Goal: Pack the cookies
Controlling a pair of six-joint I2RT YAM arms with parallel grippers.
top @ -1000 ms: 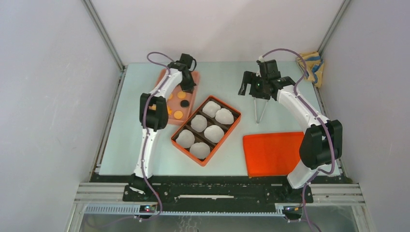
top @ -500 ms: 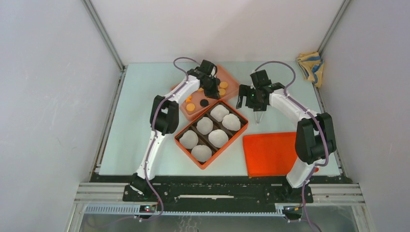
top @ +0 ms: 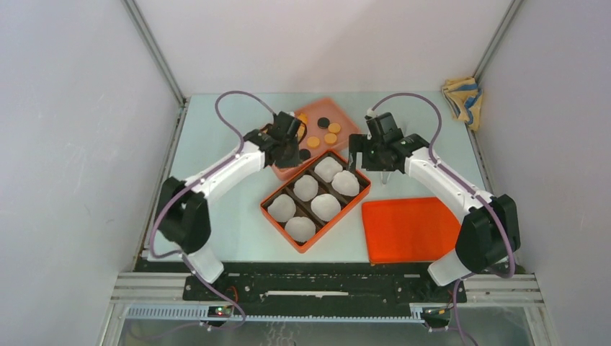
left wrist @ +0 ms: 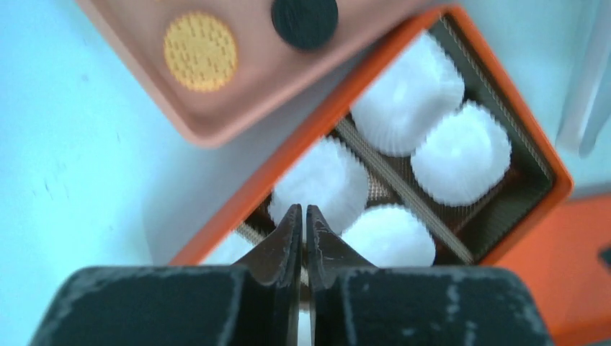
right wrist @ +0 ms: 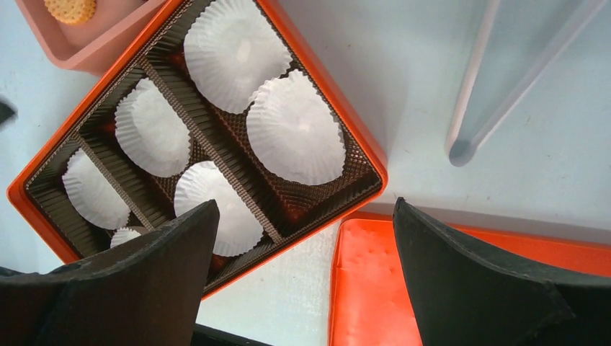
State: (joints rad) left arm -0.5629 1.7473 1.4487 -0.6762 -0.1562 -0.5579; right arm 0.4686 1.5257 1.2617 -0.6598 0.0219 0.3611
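Shifted since a second ago: pink tray (top: 344,115) carrying the cookies (left wrist: 200,51), from ten o'clock of the orange box (left wrist: 302,140) to its twelve o'clock, just beside the rim. My left hand (left wrist: 303,209) hangs there, fingers together, empty. My right hand (right wrist: 301,205) is spread wide, empty, at the box's two o'clock.

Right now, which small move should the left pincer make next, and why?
Probably move the left pincer toward the left corner of the orange box, to shift the box. It looks shut on nothing above the box rim, and every visible paper cup is empty.
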